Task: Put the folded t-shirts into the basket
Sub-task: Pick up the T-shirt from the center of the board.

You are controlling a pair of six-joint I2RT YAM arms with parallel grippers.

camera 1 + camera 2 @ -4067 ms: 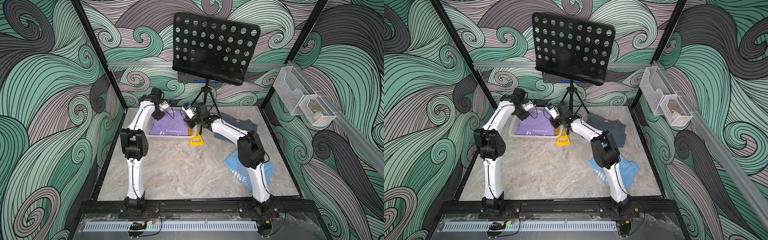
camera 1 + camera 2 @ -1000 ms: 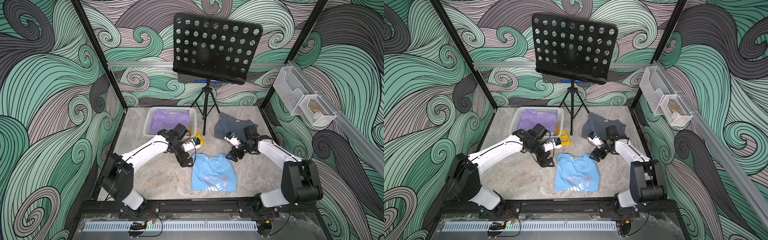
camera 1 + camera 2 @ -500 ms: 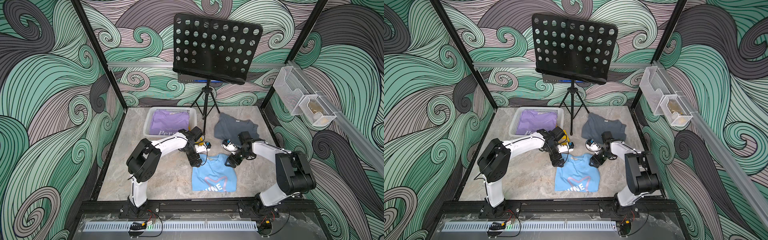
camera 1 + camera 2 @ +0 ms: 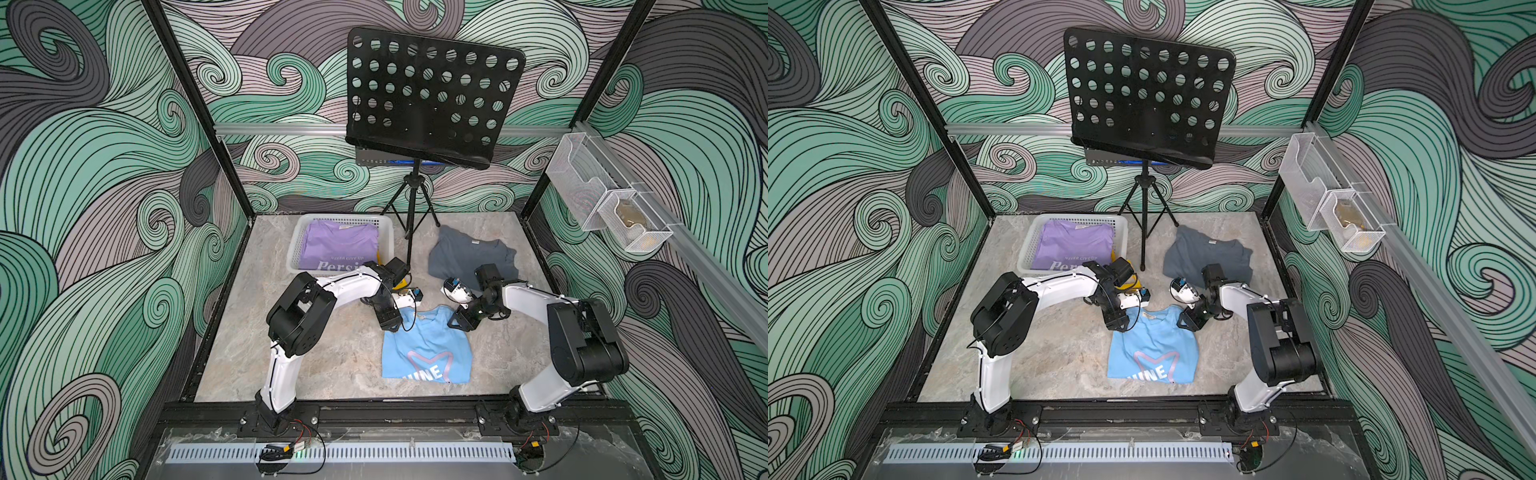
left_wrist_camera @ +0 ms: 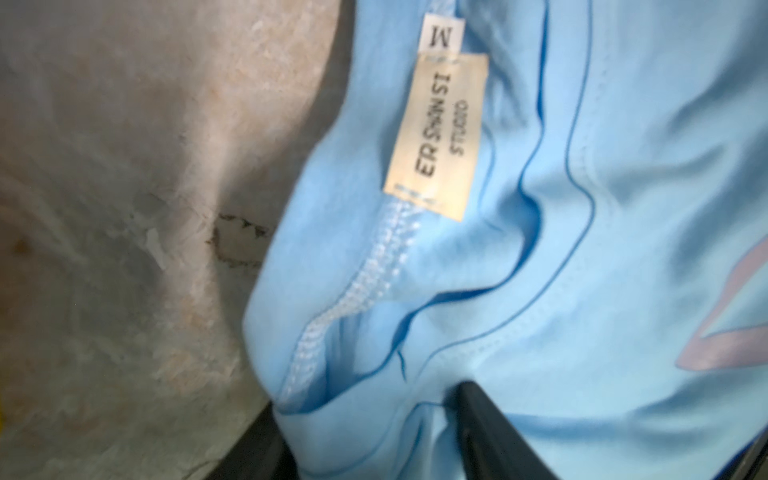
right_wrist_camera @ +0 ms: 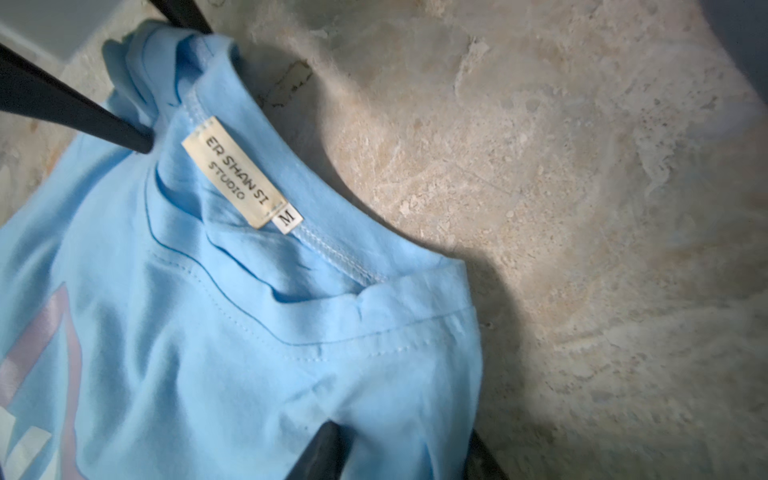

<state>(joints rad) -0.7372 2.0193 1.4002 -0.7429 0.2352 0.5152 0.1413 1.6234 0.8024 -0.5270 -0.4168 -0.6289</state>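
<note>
Closing on the blue tee at its 2 shoulder corners, left gripper and right gripper each straddle soft cloth, still open. Only the wrist views show its cream woven label. Both top views show it on the marble table, the lavender tee in the lattice basket, and the grey tee beside.

The left arm and right arm are folded at the elbow and reach inward, wrists pitched down, with the left gripper and right gripper each closing on a shoulder corner of the light blue t-shirt.
</note>
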